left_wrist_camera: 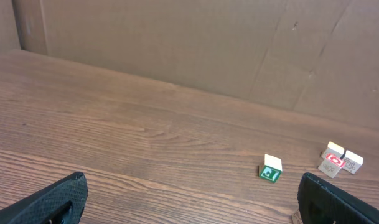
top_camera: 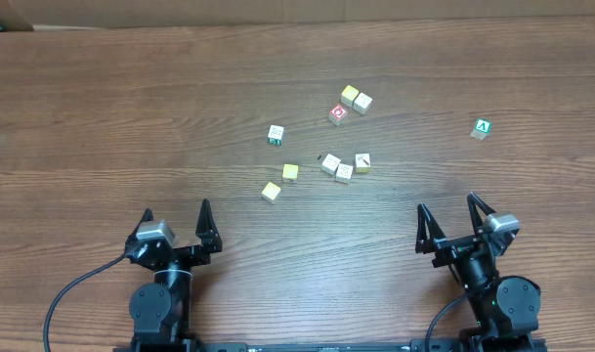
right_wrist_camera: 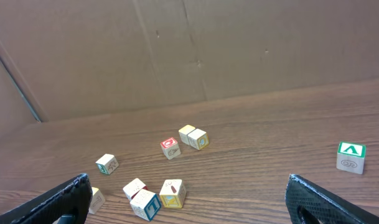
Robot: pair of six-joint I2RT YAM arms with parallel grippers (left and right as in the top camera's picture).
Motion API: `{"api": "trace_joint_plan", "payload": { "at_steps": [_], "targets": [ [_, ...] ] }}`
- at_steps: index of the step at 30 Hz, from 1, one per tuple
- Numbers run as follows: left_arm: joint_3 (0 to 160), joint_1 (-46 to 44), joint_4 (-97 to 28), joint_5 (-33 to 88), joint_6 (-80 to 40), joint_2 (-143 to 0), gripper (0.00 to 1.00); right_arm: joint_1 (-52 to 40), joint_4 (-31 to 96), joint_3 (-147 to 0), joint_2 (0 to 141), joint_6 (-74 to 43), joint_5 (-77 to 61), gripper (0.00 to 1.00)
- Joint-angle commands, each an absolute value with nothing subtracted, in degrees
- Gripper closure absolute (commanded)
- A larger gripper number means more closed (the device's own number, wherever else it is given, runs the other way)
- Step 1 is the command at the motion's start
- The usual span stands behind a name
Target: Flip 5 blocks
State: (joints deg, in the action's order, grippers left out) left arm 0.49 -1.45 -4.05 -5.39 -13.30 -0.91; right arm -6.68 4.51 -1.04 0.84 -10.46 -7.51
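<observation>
Blocks (top_camera: 331, 163) well beyond left pincer (top_camera: 176, 210), right pincer (top_camera: 446, 203).

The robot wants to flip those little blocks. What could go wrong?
1. Three blocks sit bunched close together in the middle, so a tool reaching for one could knock its neighbours.
2. The red-marked cube sits right beside two pale blocks, so it might get pushed or flipped by mistake.
3. The blocks are tiny, and the left tool and the right tool stand wide open, so one could skid away instead of flipping.
</observation>
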Motion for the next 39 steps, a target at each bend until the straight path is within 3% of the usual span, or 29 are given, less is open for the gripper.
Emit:
{"api": "trace_joint_plan", "payload": {
  "at_steps": [1,39],
  "targets": [
    [0.27,-1.15,-3.97,-5.58,-12.4,-0.25,0.0,-6.39,4.1,-0.45,0.16,-10.0,-7.6,0.0],
    [0.27,-1.15,-3.97,-5.58,-12.4,-0.25,0.0,-6.39,4.32,-0.47,0.16,-10.0,-5.65,0.0]
  ]
}}
